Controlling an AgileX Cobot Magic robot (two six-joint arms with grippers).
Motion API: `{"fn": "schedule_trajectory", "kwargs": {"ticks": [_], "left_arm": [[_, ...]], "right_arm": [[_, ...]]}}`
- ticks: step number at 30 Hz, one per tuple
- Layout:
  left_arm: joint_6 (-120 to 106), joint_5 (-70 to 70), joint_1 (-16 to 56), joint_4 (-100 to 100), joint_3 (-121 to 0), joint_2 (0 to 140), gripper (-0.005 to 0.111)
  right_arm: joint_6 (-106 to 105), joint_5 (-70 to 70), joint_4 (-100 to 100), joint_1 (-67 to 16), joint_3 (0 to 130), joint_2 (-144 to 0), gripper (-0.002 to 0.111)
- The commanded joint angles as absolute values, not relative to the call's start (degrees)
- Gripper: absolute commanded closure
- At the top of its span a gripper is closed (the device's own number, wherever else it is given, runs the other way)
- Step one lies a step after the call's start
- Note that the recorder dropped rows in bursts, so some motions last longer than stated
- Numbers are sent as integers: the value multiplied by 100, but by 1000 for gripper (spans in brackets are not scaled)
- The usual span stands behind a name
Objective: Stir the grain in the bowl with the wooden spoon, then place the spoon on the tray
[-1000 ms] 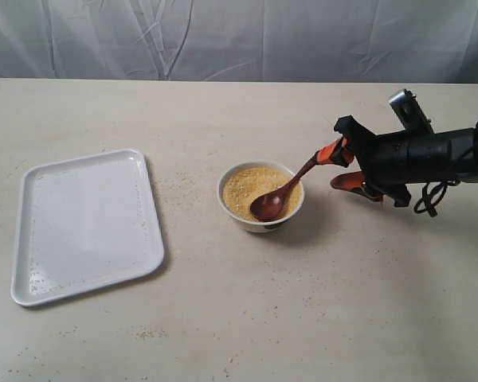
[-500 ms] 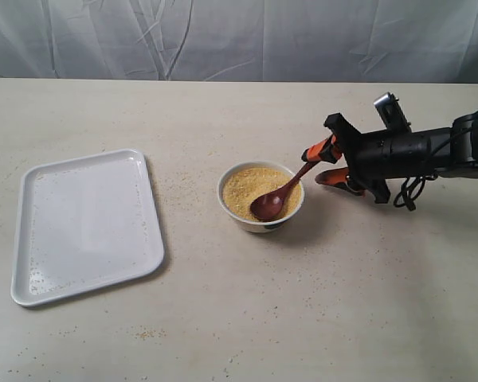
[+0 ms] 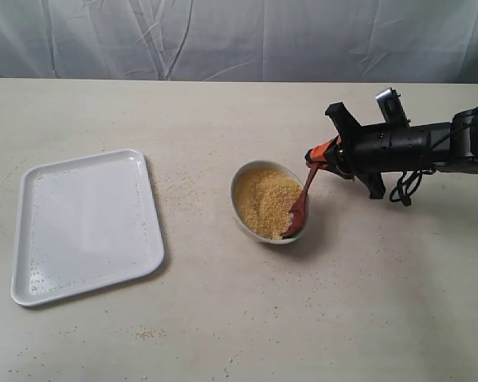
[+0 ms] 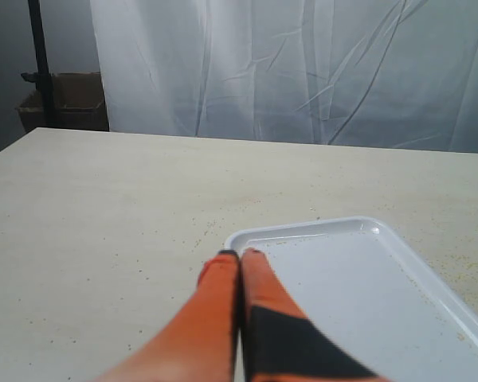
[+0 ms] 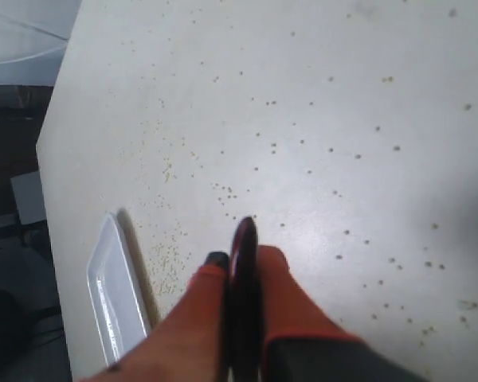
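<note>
The white bowl (image 3: 240,180) stands tipped on the table's middle, its opening leaning toward the front right, with the yellow grain (image 3: 267,203) mounded inside. The dark wooden spoon (image 3: 300,208) stands steeply against the bowl's right inner wall, head down in the grain. My right gripper (image 3: 317,157) is shut on the handle's top end; in the right wrist view the handle (image 5: 244,239) sticks out between the shut fingers of the right gripper (image 5: 243,256). The white tray (image 3: 88,223) lies far left. My left gripper (image 4: 240,255) is shut with nothing in it, near a corner of the tray (image 4: 366,294).
Loose grains (image 3: 175,191) are scattered on the table between tray and bowl, more near the front edge (image 3: 147,333), and a few lie inside the tray. A grey curtain (image 3: 223,40) hangs behind the table. The right arm's cable (image 3: 402,191) dangles by its wrist.
My right gripper moved left and closed on the spoon handle, raising it steeply. The bowl shifted right and tipped, and the spoon head slid to its right wall.
</note>
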State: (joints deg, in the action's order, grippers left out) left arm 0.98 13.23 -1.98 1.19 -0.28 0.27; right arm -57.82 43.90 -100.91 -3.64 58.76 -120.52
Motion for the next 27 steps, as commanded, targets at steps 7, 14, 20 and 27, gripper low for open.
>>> {"fn": "schedule_trajectory", "kwargs": {"ticks": [7,14,20,27], "left_arm": [[107,1244,-219,116,0,0,107],[107,1244,-219,116,0,0,107],[107,1244,-219,116,0,0,107],[107,1244,-219,116,0,0,107]], "right_arm": [[-5251,4163,-9995,-346,5858,-11672,108],[-4992,4018,-9995,-346,5858,-11300,108],[-5723,3676,-9995,-373,5858,-10731,109],[-7520,2989,-9995,-1023,5926,-9908,109]]}}
